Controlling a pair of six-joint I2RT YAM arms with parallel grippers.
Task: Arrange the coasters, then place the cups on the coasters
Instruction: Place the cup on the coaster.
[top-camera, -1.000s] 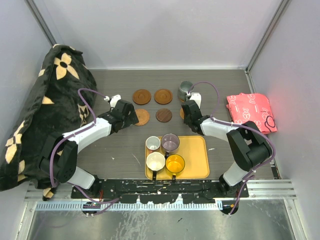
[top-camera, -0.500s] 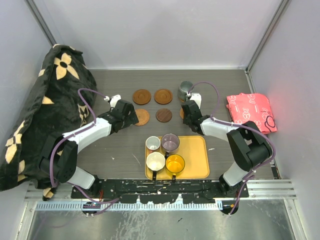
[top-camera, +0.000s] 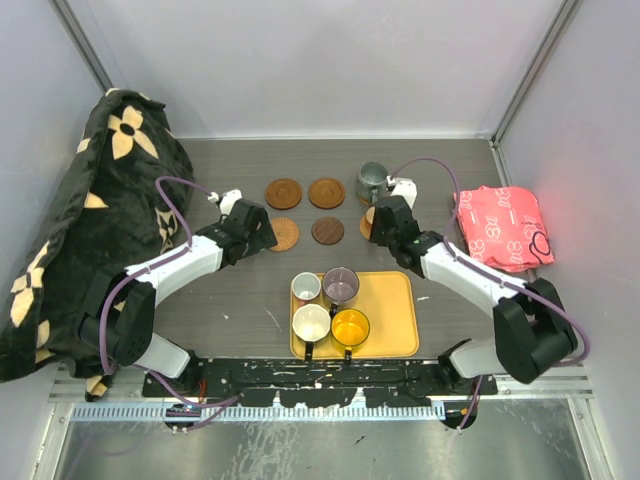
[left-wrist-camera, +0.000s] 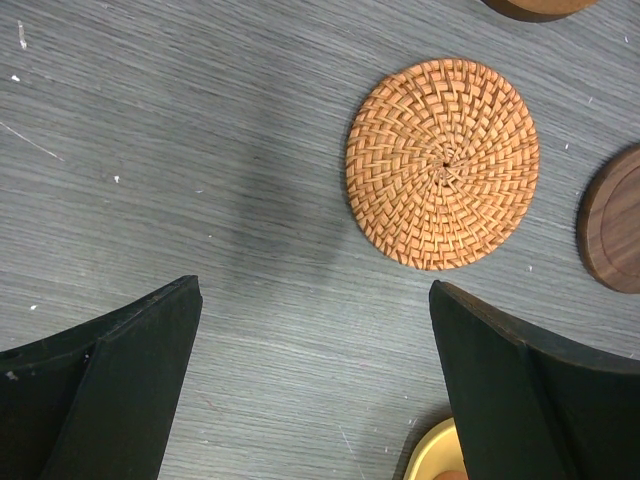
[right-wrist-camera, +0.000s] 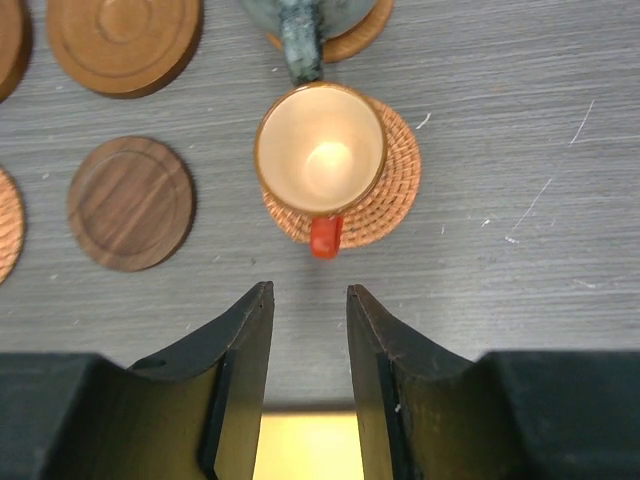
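Right by the worktop's near edge we've got the square yellow tray (top-camera: 395, 312) carrying a small white mug (top-camera: 305, 287), a purple-grey mug (top-camera: 340, 285), a larger white mug (top-camera: 311, 323) and an orange-yellow mug (top-camera: 351, 327). Further in, the left gripper (left-wrist-camera: 315, 300) hangs spread wide and empty beside a bare woven orange coaster (left-wrist-camera: 442, 163). The right gripper (right-wrist-camera: 308, 290) stands slightly parted, holding nothing, just short of the small brown red-handled cup (right-wrist-camera: 320, 150) sitting on its own woven coaster (right-wrist-camera: 397, 185). Beyond that, towards the far edge, we see the grey-green mug (top-camera: 372, 178) on a round wooden coaster (right-wrist-camera: 357, 38).

White arm links (top-camera: 185, 262) w/ black joints, purple cables (top-camera: 160, 195); black wedge fingers (left-wrist-camera: 120, 390) on ea. hand (right-wrist-camera: 308, 290).
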